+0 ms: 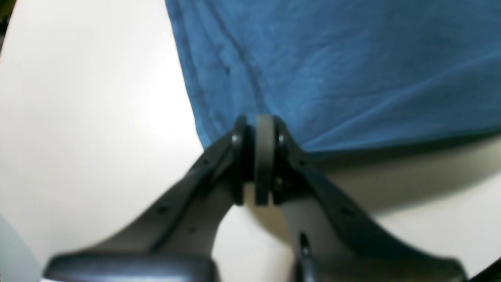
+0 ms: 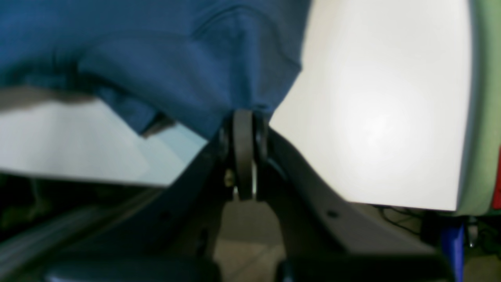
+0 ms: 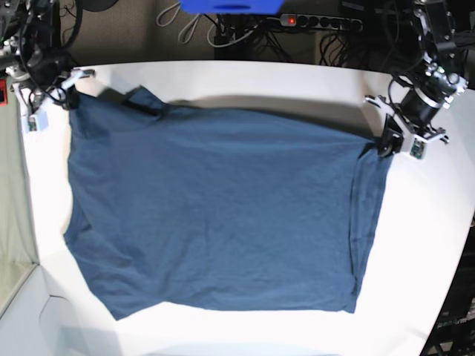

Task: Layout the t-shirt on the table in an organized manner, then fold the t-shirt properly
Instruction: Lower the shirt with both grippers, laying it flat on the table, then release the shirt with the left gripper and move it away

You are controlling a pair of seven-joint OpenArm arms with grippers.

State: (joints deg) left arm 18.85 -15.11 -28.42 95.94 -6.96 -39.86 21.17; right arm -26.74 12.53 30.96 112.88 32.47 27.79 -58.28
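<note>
The dark blue t-shirt (image 3: 215, 222) lies spread across the white table (image 3: 430, 245), with its far edge raised and casting a shadow behind it. My left gripper (image 3: 385, 142) is at the shirt's far right corner, shut on the fabric edge; in the left wrist view the left gripper (image 1: 264, 123) pinches the t-shirt (image 1: 352, 70) above the table (image 1: 78, 117). My right gripper (image 3: 69, 94) holds the far left corner; in the right wrist view the right gripper (image 2: 244, 116) is shut on the t-shirt (image 2: 176, 58), lifted over the table (image 2: 372, 117).
A power strip (image 3: 319, 22) with a red light, cables and a blue object (image 3: 230, 6) lie beyond the table's far edge. The table's curved edge runs down the right side. A pale box (image 3: 22, 319) sits at the near left corner.
</note>
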